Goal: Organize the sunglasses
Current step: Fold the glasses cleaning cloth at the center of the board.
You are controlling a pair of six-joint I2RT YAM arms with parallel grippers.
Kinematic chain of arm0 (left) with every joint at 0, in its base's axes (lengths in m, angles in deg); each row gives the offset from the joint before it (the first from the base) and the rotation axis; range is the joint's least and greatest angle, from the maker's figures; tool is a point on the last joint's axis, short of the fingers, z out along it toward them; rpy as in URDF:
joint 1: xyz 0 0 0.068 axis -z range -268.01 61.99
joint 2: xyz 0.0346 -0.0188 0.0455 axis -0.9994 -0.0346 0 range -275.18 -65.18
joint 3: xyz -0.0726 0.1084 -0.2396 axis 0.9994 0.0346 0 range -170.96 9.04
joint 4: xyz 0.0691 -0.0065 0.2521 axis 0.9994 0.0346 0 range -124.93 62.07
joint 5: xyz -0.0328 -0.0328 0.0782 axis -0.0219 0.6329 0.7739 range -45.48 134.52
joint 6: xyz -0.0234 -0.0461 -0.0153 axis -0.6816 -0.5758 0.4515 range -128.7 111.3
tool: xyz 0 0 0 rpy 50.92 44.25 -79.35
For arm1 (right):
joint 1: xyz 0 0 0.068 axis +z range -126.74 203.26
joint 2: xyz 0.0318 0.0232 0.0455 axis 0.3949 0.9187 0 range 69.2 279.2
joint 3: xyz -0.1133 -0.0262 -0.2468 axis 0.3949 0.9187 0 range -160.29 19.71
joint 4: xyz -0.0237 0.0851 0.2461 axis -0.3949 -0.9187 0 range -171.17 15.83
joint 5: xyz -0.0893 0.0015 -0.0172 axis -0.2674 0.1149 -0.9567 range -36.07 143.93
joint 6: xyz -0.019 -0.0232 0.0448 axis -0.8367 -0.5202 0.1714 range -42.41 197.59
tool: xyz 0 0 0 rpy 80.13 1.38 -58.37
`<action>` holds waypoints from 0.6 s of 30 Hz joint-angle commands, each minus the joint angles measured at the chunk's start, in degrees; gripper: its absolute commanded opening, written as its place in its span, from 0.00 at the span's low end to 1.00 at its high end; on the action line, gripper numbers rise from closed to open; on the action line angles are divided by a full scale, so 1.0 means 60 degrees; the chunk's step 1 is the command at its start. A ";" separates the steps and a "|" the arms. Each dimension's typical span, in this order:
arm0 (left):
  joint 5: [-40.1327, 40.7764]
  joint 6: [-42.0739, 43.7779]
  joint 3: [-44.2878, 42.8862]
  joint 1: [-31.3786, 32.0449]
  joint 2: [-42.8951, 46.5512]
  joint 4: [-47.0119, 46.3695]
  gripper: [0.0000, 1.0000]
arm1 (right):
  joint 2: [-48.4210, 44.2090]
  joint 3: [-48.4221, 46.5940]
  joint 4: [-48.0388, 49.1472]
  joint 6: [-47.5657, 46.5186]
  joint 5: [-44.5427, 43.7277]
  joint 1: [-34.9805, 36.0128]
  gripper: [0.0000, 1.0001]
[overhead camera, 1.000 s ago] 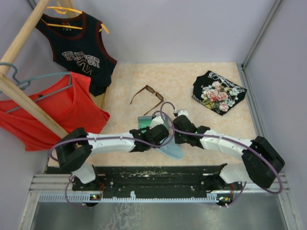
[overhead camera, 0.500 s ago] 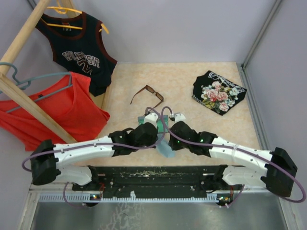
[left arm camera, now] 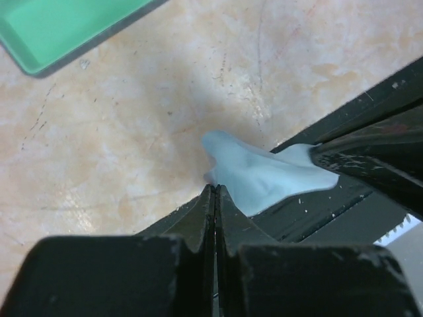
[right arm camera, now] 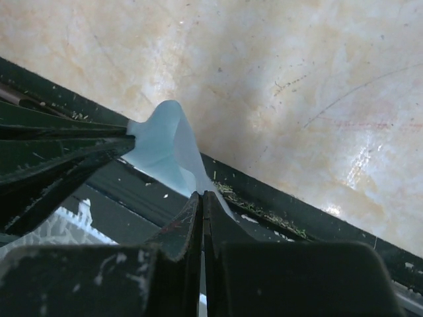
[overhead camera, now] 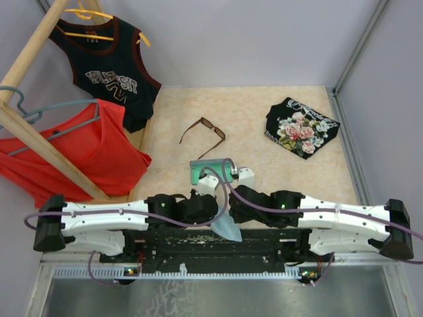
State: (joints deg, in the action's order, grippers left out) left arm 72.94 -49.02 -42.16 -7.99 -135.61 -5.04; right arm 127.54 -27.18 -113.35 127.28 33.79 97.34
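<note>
The sunglasses [overhead camera: 203,130], brown with dark lenses, lie open on the table beyond both arms, with no gripper touching them. A light blue cloth [overhead camera: 227,228] hangs between my two grippers over the table's near edge. My left gripper [overhead camera: 214,212] is shut on one corner of the cloth [left arm camera: 264,177], jaws pressed together [left arm camera: 215,189]. My right gripper [overhead camera: 231,210] is shut on another corner of the cloth [right arm camera: 166,146], jaws together [right arm camera: 201,195]. The open case [overhead camera: 207,170], green inside, lies just beyond the grippers and shows again as the case [left arm camera: 63,30].
A wooden rack at the left carries a black tank top [overhead camera: 112,72] and a red top [overhead camera: 79,155] on hangers. A folded black floral garment [overhead camera: 301,127] lies at the back right. The black base rail [overhead camera: 218,241] runs along the near edge.
Both arms have drawn back toward the near edge and flattened out, carrying the blue cloth with them. The green case, partly covered before, now shows more fully.
</note>
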 commanded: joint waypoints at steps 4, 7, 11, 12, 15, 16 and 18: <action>0.1914 -0.1459 0.0480 0.0027 -0.0220 0.0141 0.00 | -0.0065 0.0288 -0.0176 0.0850 -0.1013 -0.0239 0.00; 0.2065 -0.0901 0.0830 -0.0329 -0.0321 -0.0924 0.00 | 0.0048 0.0634 0.0446 0.0392 -0.0807 -0.0956 0.00; 0.1528 0.0014 0.1412 -0.1145 -0.0604 -0.2607 0.00 | 0.0269 0.1049 0.1550 -0.0491 -0.0143 -0.2025 0.00; 0.1330 0.0190 0.1513 -0.1422 -0.0689 -0.2931 0.00 | 0.0381 0.1105 0.1791 -0.0709 0.0019 -0.2277 0.00; 0.0993 0.0806 0.1867 -0.1943 -0.0948 -0.4014 0.00 | 0.0775 0.1205 0.2463 -0.1272 0.0324 -0.2809 0.00; 0.0851 0.1034 0.1987 -0.2092 -0.1047 -0.4462 0.00 | 0.0924 0.1209 0.2665 -0.1436 0.0449 -0.3032 0.00; 0.0599 0.1414 0.2073 -0.2363 -0.1178 -0.5026 0.00 | 0.1227 0.1211 0.3011 -0.1714 0.0587 -0.3315 0.00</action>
State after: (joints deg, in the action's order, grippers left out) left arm 79.17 -47.14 -31.31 -19.46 -141.16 -24.69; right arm 132.42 -20.01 -102.42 122.80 35.27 80.71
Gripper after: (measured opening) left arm 0.005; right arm 0.005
